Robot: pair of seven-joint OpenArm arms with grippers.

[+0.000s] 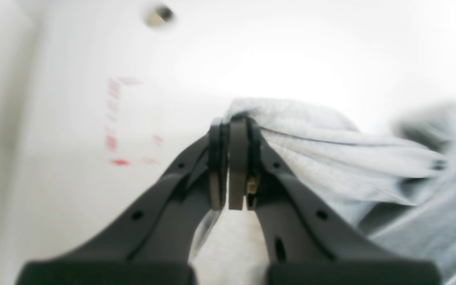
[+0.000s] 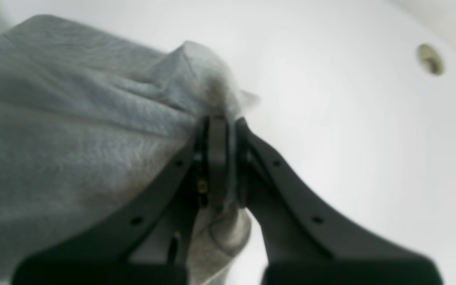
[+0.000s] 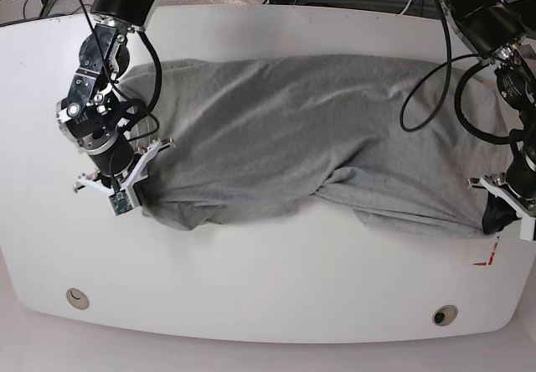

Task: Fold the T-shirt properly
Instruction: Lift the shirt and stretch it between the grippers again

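Two grippers: each pinches one end of the T-shirt [image 3: 301,129].
Step in hand: judged a two-handed lift to stretch the T-shirt out.
Next move: likely carrying both ends together, level.
Left gripper [image 1: 234,118]: jaws pressed together on cloth.
Right gripper [image 2: 220,118]: likewise clamped on cloth.
T-shirt position: spread across the white table [image 3: 276,280].

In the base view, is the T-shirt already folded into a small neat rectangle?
No, the T-shirt lies stretched wide and wrinkled across the table, with the left gripper and the right gripper each at one end.
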